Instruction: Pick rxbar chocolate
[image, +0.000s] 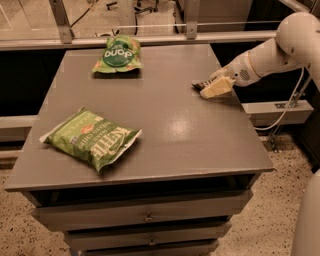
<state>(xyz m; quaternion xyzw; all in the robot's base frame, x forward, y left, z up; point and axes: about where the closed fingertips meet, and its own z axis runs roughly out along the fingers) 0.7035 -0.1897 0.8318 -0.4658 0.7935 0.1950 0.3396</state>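
The rxbar chocolate (198, 84) shows only as a small dark flat piece on the grey table (175, 130), near its right edge toward the back. My gripper (214, 88) reaches in from the right on the white arm (270, 52). It sits low at the table surface, right against the bar, and covers most of it. I cannot tell whether the bar is held.
A large green chip bag (90, 137) lies at the table's front left. A smaller green snack bag with white lettering (118, 54) lies at the back left. A rail (150, 40) runs behind the table. Drawers (145, 215) sit below its front edge.
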